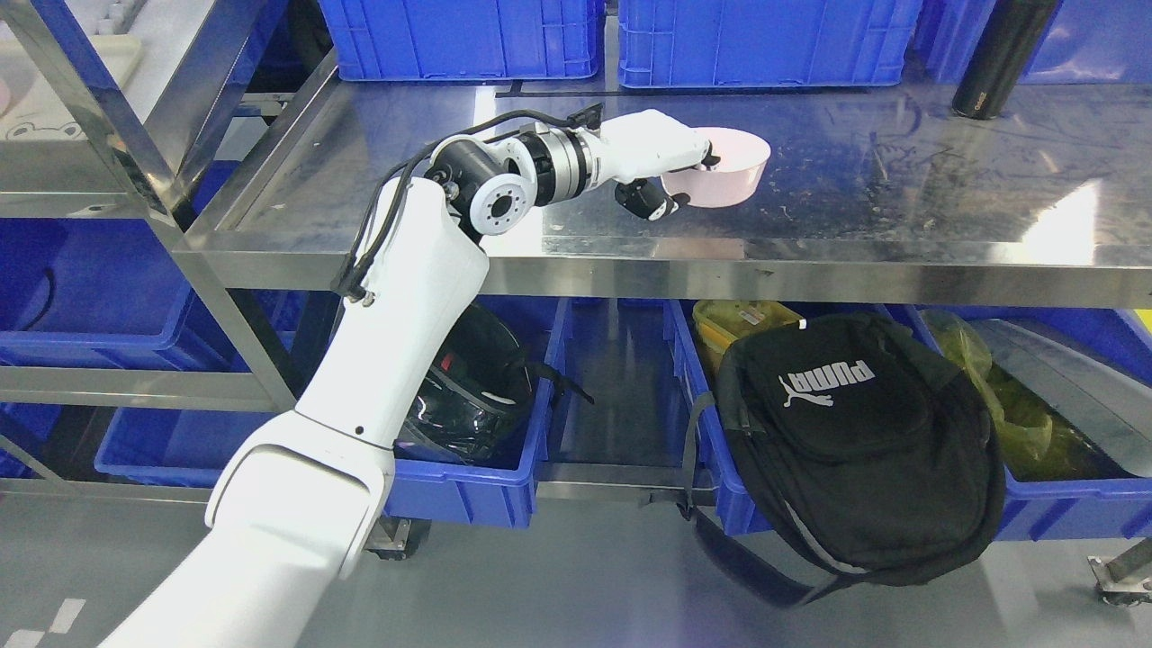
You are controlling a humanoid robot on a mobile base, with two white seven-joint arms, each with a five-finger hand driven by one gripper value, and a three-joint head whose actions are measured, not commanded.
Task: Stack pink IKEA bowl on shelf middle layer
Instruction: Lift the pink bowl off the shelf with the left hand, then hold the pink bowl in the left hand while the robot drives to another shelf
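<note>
— Nearest the camera ran the left arm, its left hand [661,166] clamped on the pink bowl's [720,167] near rim, fingers over, thumb under.

— Progress?

— Bowl was grasped on the steel shelf [900,180]; a second bowl's edge showed at far left, stacking judged unfinished. Bowl looked pale, round, upright, apparently empty.

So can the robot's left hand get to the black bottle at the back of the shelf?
Probably not right now. The left hand is busy gripping the pink bowl, and the black bottle stands far off to the right, though the steel shelf between them looks bare.
</note>
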